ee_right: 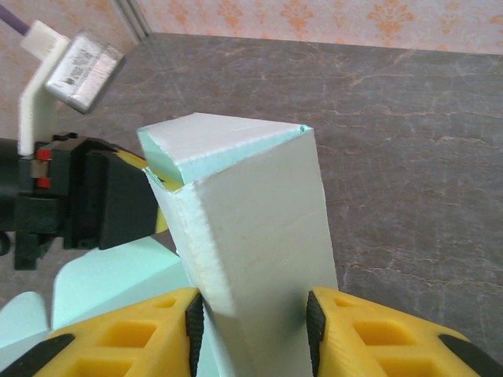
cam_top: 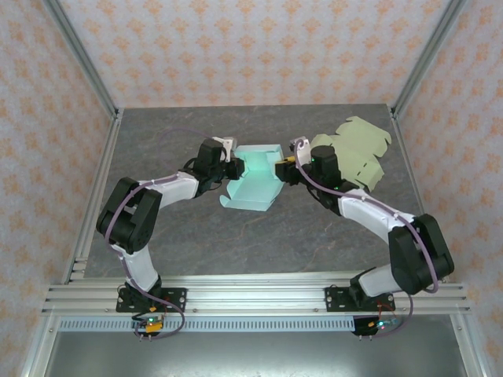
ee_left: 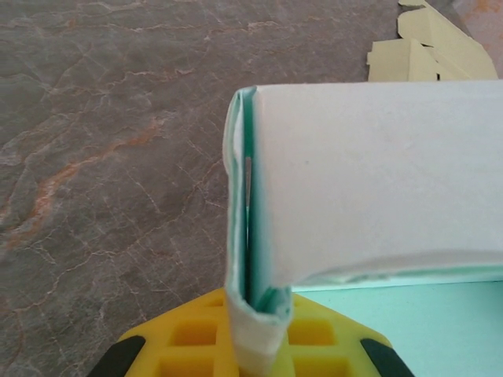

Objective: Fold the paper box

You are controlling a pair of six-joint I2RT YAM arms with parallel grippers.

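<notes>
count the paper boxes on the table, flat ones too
2 that I can tell: the teal box, part folded, in the middle; a pale yellow-green flat blank at the back right. More blanks may lie stacked under it.

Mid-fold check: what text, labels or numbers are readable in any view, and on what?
Silver camera module on the left arm's wrist: a line of small print, too blurred to read.
No writing visible on the paper box, the pale green sheets or the table.
</notes>
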